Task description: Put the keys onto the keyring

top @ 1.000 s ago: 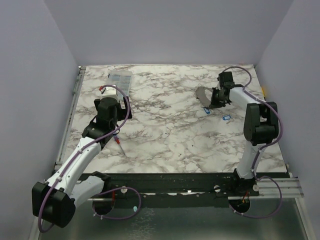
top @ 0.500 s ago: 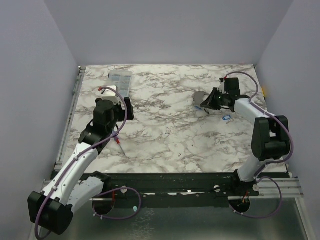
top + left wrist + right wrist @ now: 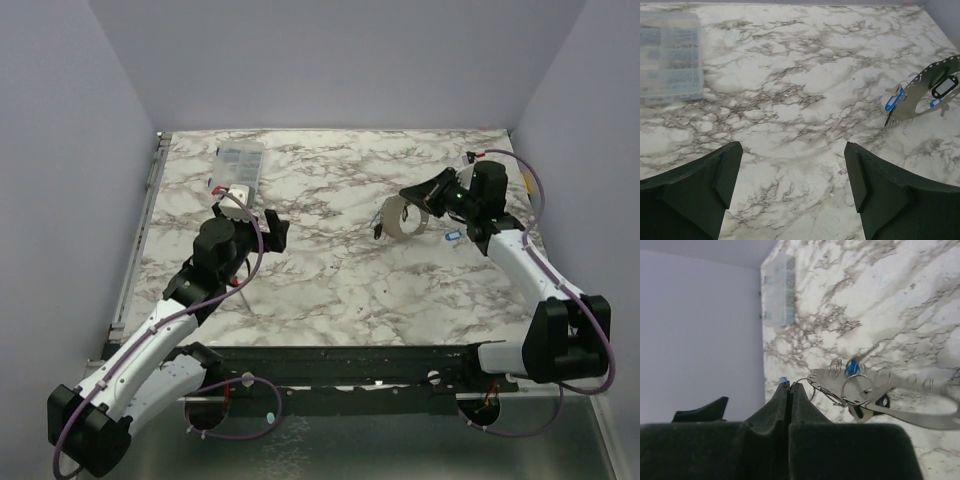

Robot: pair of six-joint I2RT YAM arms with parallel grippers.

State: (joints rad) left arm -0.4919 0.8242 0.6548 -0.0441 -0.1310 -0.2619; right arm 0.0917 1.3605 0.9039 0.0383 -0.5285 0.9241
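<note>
A: Right end effector [image 3: 789,390]: how do the fingers stand?
B: Pressed flat together, with no gap. A thin wire loop of the keyring [image 3: 400,217] runs straight into their tips, so they are clamped on it.
A: And where is the keyring?
B: In the right half of the bench [image 3: 330,290], well in from the right edge. It sits tilted rather than flat.
A: The keys [image 3: 894,99]?
B: One blue key hangs at the ring's left end, seen from the left wrist. A dark-headed key [image 3: 944,86] shows inside the loop, but I cannot tell whether it is threaded on. Another blue key [image 3: 450,237] lies on the bench between the ring and the right edge, just beside the right arm.
A: Left end effector [image 3: 791,155]?
B: Its fingers are wide apart. It is above the bench left of centre, well apart from the ring. A clear compartment box [image 3: 240,163] sits near the far left corner.
</note>
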